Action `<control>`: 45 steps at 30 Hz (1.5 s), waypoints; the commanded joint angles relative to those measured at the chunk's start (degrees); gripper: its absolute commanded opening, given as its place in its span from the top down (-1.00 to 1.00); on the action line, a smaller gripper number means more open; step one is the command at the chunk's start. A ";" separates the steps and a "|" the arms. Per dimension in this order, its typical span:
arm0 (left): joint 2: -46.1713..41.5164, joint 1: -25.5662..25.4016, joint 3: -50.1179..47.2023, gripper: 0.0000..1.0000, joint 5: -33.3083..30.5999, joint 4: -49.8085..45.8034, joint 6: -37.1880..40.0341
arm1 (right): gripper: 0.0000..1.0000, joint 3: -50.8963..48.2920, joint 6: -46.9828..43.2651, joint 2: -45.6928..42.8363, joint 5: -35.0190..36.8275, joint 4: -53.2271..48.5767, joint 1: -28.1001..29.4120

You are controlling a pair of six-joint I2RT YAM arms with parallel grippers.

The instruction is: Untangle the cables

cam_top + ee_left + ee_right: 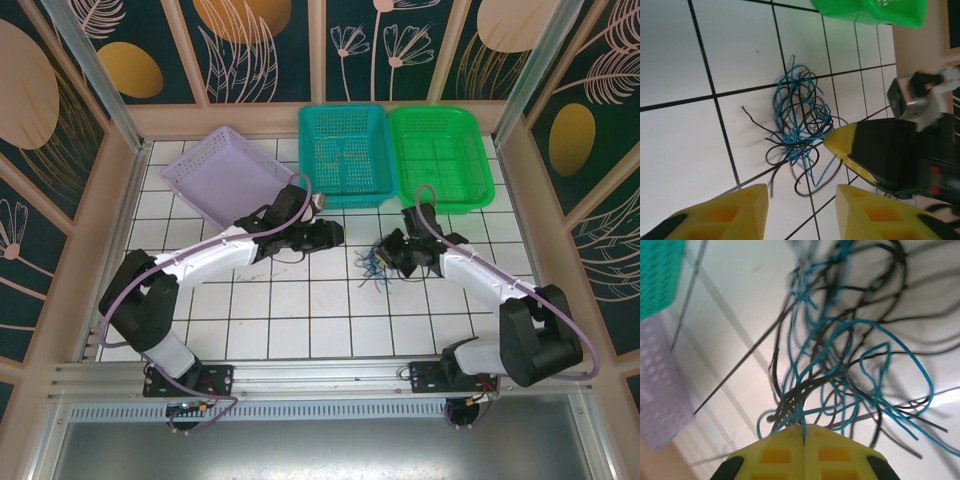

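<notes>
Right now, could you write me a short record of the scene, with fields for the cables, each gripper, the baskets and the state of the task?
cables: blue and black wires in one tangled bundle, lying on the white tiled table
right gripper: shut, with strands of the bundle pinched at its tips
left gripper: open, nothing between its fingers, beside the bundle
baskets: lilac basket, teal basket and green basket at the far side of the table
task state: not yet untangled
</notes>
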 commanded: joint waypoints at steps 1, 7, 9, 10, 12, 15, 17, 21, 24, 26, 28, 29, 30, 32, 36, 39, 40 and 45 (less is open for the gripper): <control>-2.56 -0.30 -2.22 0.03 -5.86 -0.54 -0.95 | 1.00 5.82 -2.13 2.17 -7.71 5.82 3.91; -9.15 -0.15 -4.52 -0.10 -19.24 -6.79 -2.34 | 1.00 6.28 -6.74 7.41 -7.57 3.11 5.44; -8.54 -0.17 -4.41 -0.10 -18.10 -7.08 -2.57 | 1.00 3.84 -8.69 9.89 -5.43 0.25 3.98; -7.99 -0.13 -4.35 -0.10 -17.47 -7.46 -2.79 | 1.00 2.65 -9.80 11.04 -5.27 0.01 3.15; -7.24 -0.20 -4.43 -0.07 -16.39 -7.60 -3.09 | 0.62 2.42 -11.58 12.93 -5.03 -1.70 2.05; -6.43 -0.20 -5.02 0.04 -14.45 -7.13 -3.28 | 0.09 4.64 -14.37 12.81 -2.35 -5.26 1.81; -5.30 -0.20 -5.05 0.10 -11.96 -6.35 -2.77 | 0.00 6.02 -14.90 10.65 0.45 -7.79 1.72; -3.18 -0.20 -5.48 0.21 -8.66 -4.32 -2.71 | 0.07 6.28 -12.86 4.94 4.69 -10.89 1.72; -1.71 -0.19 -5.40 0.31 -7.22 -3.01 -2.75 | 0.24 4.58 -9.88 0.22 3.78 -8.76 2.03; -1.00 -0.24 -5.42 0.37 -5.81 -1.70 -2.75 | 0.25 3.34 -7.83 -0.38 1.85 -6.74 2.84; -0.41 -0.32 -5.23 0.39 -4.17 -0.40 -2.43 | 0.30 2.12 -6.78 1.53 -0.54 -4.26 4.22; -0.22 -0.41 -5.11 0.40 -3.22 0.18 -2.13 | 0.35 1.81 -6.77 2.59 -1.05 -3.44 4.99; 0.12 -0.54 -4.96 0.42 -2.26 0.73 -1.65 | 0.39 1.71 -7.04 3.91 -1.52 -2.70 5.85; 0.91 -0.71 -4.35 0.42 -0.95 0.47 -0.59 | 0.45 1.65 -8.04 5.91 -2.24 -2.15 7.50; 2.15 -1.33 -3.19 0.43 0.65 -1.93 2.00 | 0.46 2.04 -11.77 8.18 1.38 -5.50 10.54; 2.52 -2.03 -2.62 0.39 0.26 -3.99 4.59 | 0.43 0.91 -13.64 7.91 3.11 -5.37 11.40; 2.68 -2.20 -2.64 0.37 0.26 -4.36 5.31 | 0.42 0.24 -14.17 7.73 3.18 -4.12 11.55; 3.27 -2.79 -3.39 0.24 0.98 -3.48 7.38 | 0.43 -0.83 -16.12 10.15 2.36 2.32 11.65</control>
